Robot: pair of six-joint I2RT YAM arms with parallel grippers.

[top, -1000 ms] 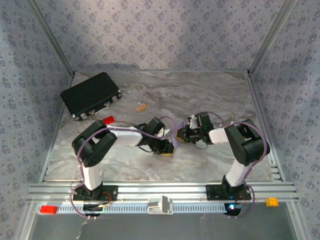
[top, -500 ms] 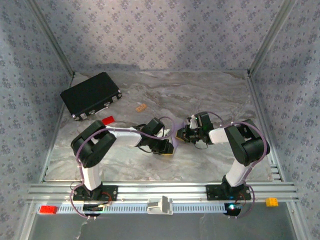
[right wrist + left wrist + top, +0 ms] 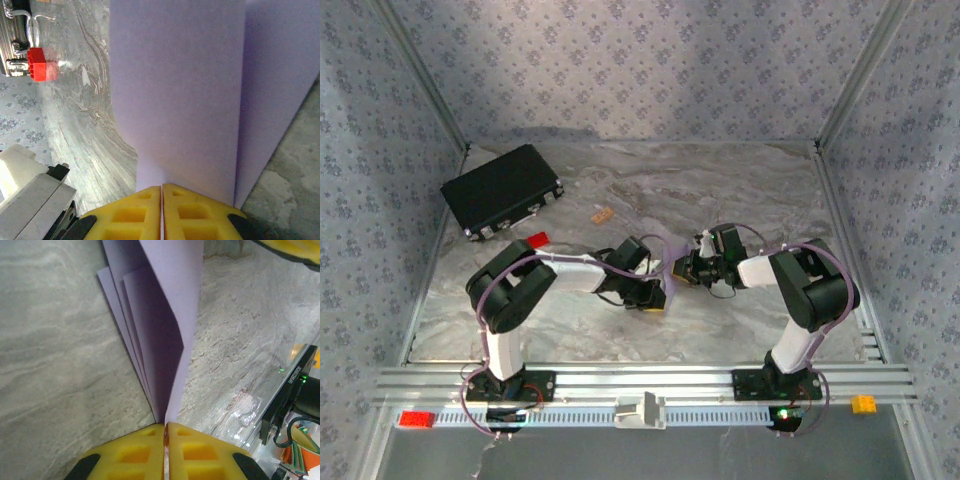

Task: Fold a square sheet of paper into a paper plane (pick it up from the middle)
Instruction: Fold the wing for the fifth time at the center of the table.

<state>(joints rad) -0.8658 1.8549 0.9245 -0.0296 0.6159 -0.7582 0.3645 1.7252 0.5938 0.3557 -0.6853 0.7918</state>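
Note:
The square sheet of paper [image 3: 165,315] is pale lilac and folded into several layers that fan out from my left gripper [image 3: 165,426], whose yellow jaws are shut on its edge. My right gripper [image 3: 162,189] is also shut on the paper [image 3: 180,100], which rises from its jaws as a broad flat panel with a second layer to the right. From above, the two grippers [image 3: 655,298] [image 3: 682,268] meet tip to tip at mid-table, with a sliver of lilac paper [image 3: 669,263] between them. From this close I cannot tell whether the folds form a paper plane.
A black case [image 3: 502,190] lies at the back left. A small red block [image 3: 536,240] sits just in front of it, and a tan block [image 3: 603,214] lies to its right. Patterned walls enclose the marble table [image 3: 740,190], and a metal rail [image 3: 640,380] runs along the near edge.
The left gripper's jaws have closed onto the paper's edge. Both arms have stayed almost where they were, and the right gripper has kept its grip.

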